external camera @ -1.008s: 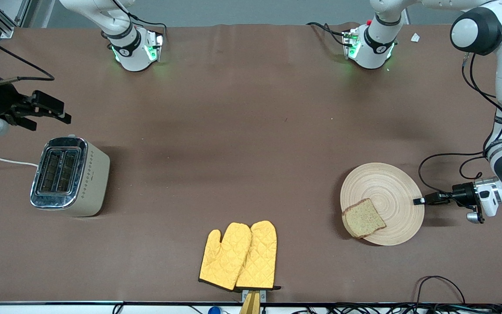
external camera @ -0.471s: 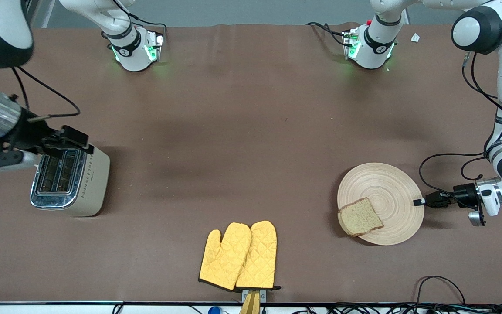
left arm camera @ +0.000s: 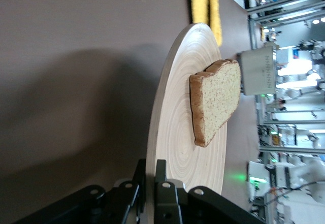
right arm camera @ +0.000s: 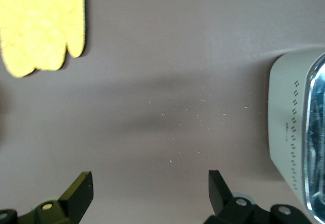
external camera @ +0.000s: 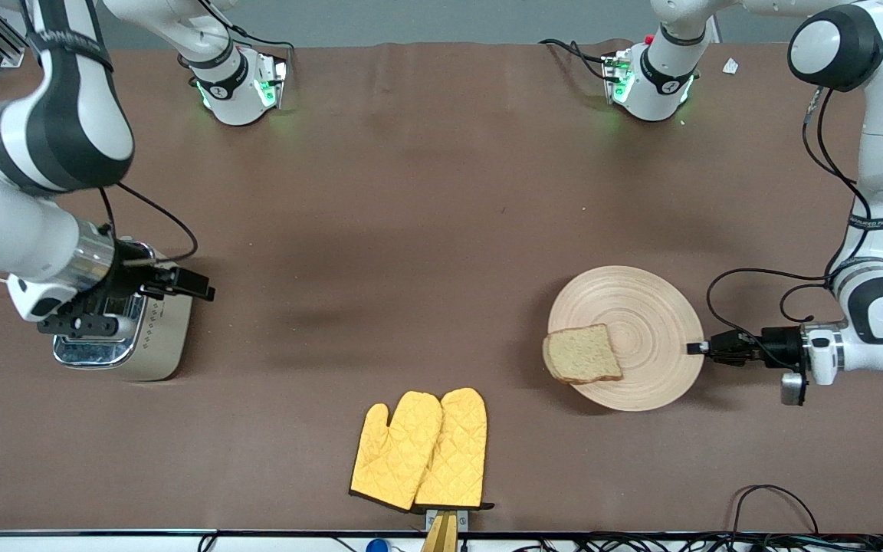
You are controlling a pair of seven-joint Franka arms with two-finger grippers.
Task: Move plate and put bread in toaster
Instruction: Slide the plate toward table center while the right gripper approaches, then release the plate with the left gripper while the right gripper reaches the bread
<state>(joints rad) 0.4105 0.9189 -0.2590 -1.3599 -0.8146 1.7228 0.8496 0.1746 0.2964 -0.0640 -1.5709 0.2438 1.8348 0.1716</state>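
Table (external camera: 441,192): brown cloth surface with both arm bases along its far edge. Plate (external camera: 633,318): round pale wood with ring grooves, toward the left arm's end of the table, its rim pinched edge-on by the left gripper (external camera: 698,348), whose jaws are pressed together on the rim. In the left wrist view the plate (left arm camera: 177,132) casts a broad shadow on the cloth. Toaster (external camera: 154,337): cream body, chrome top, toward the right arm's end of the table and well apart from the plate. Oven mitts (external camera: 420,448): a yellow quilted pair lying flat near the front camera's edge, between toaster and plate. Right gripper (external camera: 196,287): over the toaster's edge that faces the table's middle, fingers (right arm camera: 81,191) spread wide, holding nothing. Bread (external camera: 583,354): one brown slice on the plate, overhanging the rim on the side toward the toaster.
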